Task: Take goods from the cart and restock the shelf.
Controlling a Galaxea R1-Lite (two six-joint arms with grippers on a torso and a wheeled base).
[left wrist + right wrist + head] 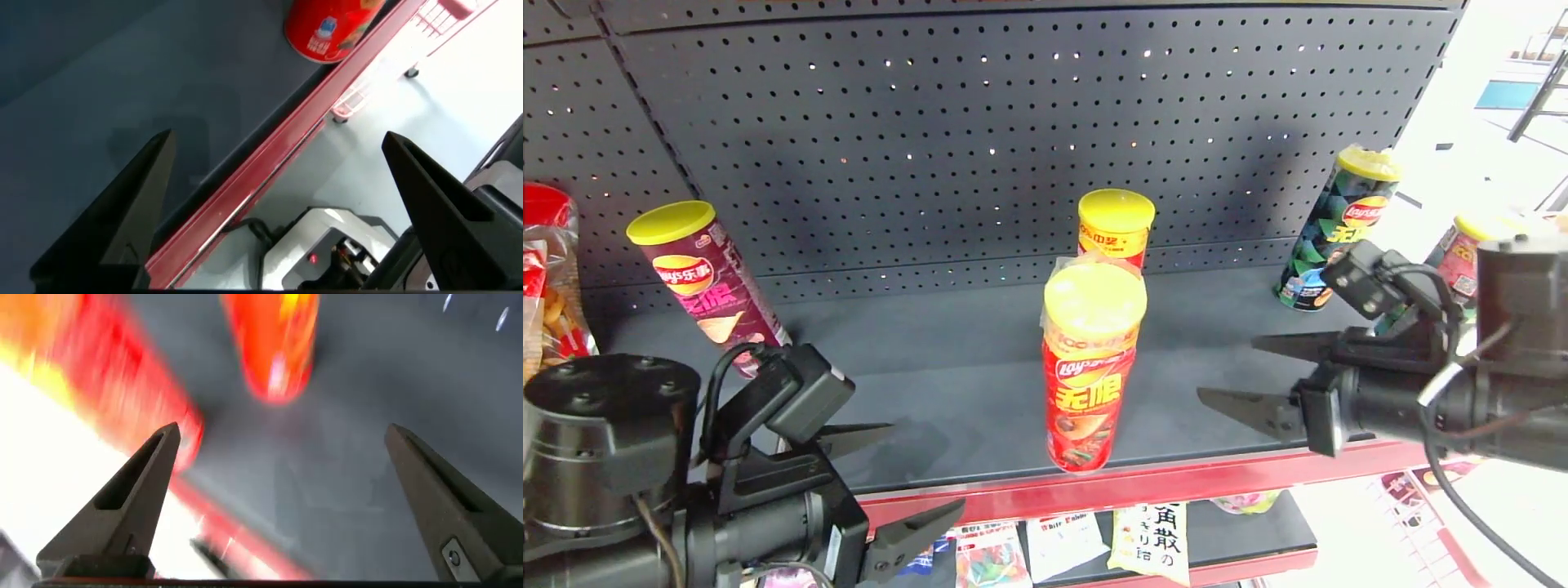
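Observation:
A red chip can with a yellow lid (1088, 376) stands upright near the front edge of the dark shelf (964, 384); its base shows in the left wrist view as a red can (331, 26) and, blurred, in the right wrist view as a red can (274, 343). A second red can (1114, 224) stands behind it. My right gripper (1241, 374) is open to the right of the front can, a short gap away. My left gripper (907, 478) is open at the shelf's red front lip, left of the can. Both hold nothing.
A purple can (707, 278) leans at the shelf's left, by snack bags (551, 269). A dark green can (1339, 224) stands at the right, another can (1462, 245) beyond it. The pegboard back wall (980, 131) closes the shelf. Packets (1094, 543) lie on the lower shelf.

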